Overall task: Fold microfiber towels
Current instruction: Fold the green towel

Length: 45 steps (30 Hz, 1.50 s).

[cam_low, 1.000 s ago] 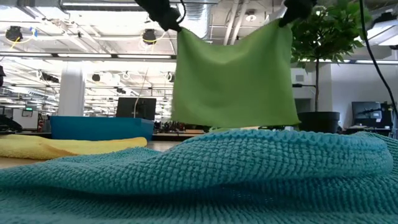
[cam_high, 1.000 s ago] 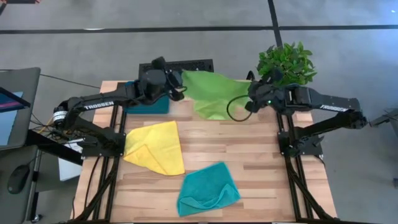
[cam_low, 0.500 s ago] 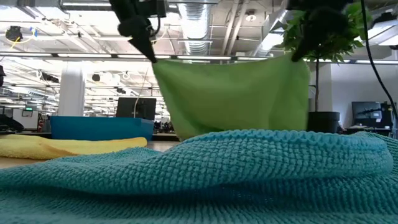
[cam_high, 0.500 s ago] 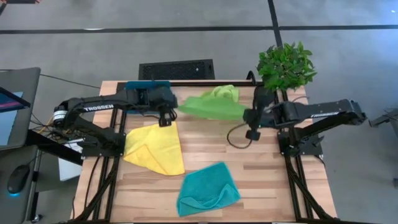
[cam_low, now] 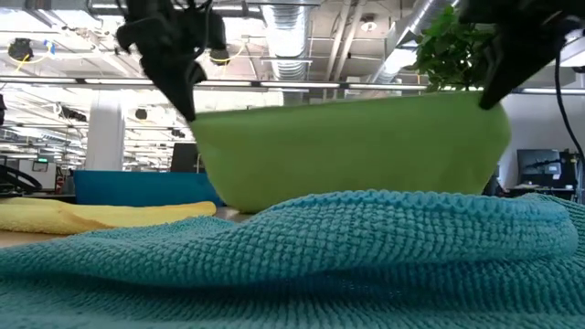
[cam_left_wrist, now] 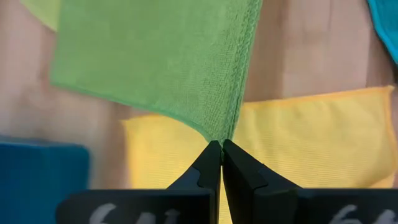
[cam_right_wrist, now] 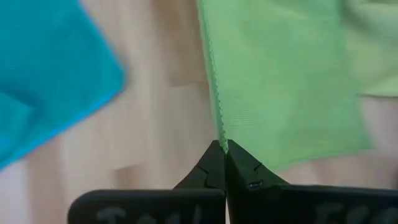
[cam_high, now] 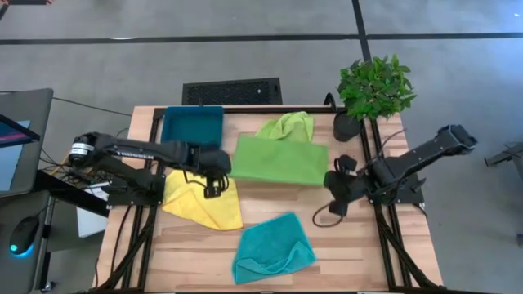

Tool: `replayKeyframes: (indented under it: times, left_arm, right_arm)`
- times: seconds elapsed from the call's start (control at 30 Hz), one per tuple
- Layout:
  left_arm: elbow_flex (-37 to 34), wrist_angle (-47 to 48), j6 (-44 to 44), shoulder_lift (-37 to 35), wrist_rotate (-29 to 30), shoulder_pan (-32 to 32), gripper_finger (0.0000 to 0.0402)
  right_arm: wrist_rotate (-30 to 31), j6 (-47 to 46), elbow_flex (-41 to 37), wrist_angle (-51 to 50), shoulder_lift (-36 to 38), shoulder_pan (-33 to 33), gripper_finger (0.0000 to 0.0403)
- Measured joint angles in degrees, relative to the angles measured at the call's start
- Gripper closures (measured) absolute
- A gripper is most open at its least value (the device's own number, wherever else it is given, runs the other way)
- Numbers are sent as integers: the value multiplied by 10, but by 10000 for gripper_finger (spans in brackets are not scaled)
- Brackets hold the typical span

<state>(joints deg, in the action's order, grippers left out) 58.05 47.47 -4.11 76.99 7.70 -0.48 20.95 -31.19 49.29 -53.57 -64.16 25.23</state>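
Wooden slats form the table (cam_high: 343, 237) under my two arms, with grey concrete floor around it.

Change since one second ago: I have carried the lime green towel (cam_high: 278, 161) from high over the far edge toward the table's middle. It then hung as a vertical sheet; it now spans nearly flat between my grippers. The second lime green towel (cam_high: 288, 125), previously covered, now shows crumpled beyond the carried one. The dark-teal tray (cam_high: 193, 126) is likewise uncovered.

Left to right:

1. Left gripper (cam_high: 214, 167): fingers (cam_left_wrist: 208, 167) pressed fully together, pinching one corner of the lime green towel where two hemmed layers meet. The arm reaches low across the table's left side. The yellow towel (cam_high: 202, 194) lies directly beneath this gripper, flat, with a stitched border. The tray, rigid and rectangular, sits beyond the gripper at the far edge.

2. Lime green towel: fine ribbed microfiber, stretched between both grippers and sagging slightly at its centre in the low view.

3. Teal towel (cam_high: 273, 249): looped pile, loosely rumpled, on the near side of the table from both grippers.

4. Right gripper (cam_high: 337, 181): fingers (cam_right_wrist: 219, 163) closed tight on the towel's opposite corner. The arm slants down from the table's right edge. The potted plant (cam_high: 373, 86) stands beyond it.
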Motion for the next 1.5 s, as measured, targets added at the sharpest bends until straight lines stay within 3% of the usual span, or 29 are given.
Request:
replayKeyframes:
  times: [0.3,0.53,0.7,0.9,1.27,1.5]
  left_arm:
    - [-104,-114,-121,0,-64,-79,402]
    - [-134,-164,-152,0,-51,-94,402]
    - [-134,-187,-147,0,29,-75,402]
    - [-134,-186,-160,0,76,-25,402]
    - [-134,-256,-79,3,82,54,402]
    - [-134,-290,-39,62,82,95,402]
  right_arm:
    - [-32,-102,-98,181,0,60,394]
    - [-16,-149,-133,207,0,66,394]
    - [-1,-145,-143,203,0,34,394]
    - [2,-108,-143,190,0,-18,394]
    - [48,-65,-143,138,0,-115,394]
    - [64,-41,-143,138,0,-163,394]
